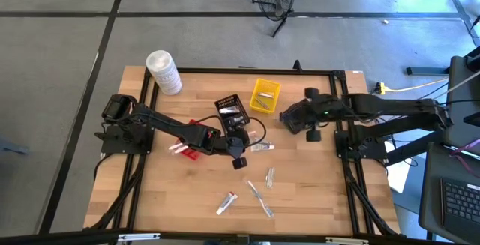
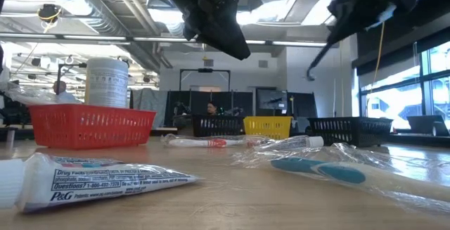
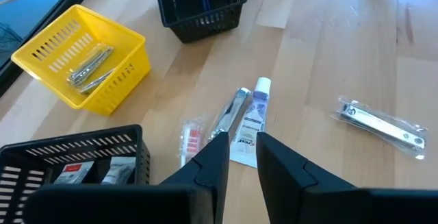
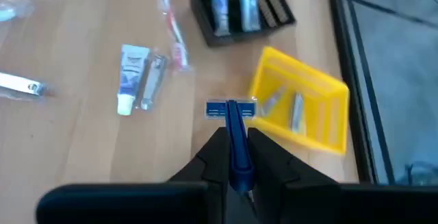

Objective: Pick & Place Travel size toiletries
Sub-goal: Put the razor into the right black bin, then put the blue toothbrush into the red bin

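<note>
My right gripper (image 4: 236, 140) is shut on a blue razor (image 4: 233, 114) and hangs in the air beside the yellow basket (image 4: 304, 111), between it and the right table edge (image 1: 289, 118). My left gripper (image 3: 239, 148) is open by a narrow gap. It hovers at mid-table (image 1: 238, 153) over a small white tube (image 3: 252, 122) and a silvery nail clipper (image 3: 231, 113) that lie flat side by side. A red-marked packet (image 3: 192, 138) lies next to them. More toiletries lie nearer the front edge: a tube (image 1: 227, 202), thin sticks (image 1: 261, 198) and a sachet (image 1: 271, 176). My right gripper pinches the blue razor's handle (image 4: 237, 129) between its two fingers, which lie along it. The razor's head (image 4: 230, 109) sticks out past the fingertips. The razor is lifted clear of the table.
The white tub (image 1: 163, 71) stands at the far left corner. A black basket (image 1: 232, 110) with tubes, a red basket (image 1: 193, 141) partly under my left arm and a second black basket (image 3: 75, 157) crowd the centre. A wrapped clipper (image 3: 380, 122) lies apart. Bare wood shows front left.
</note>
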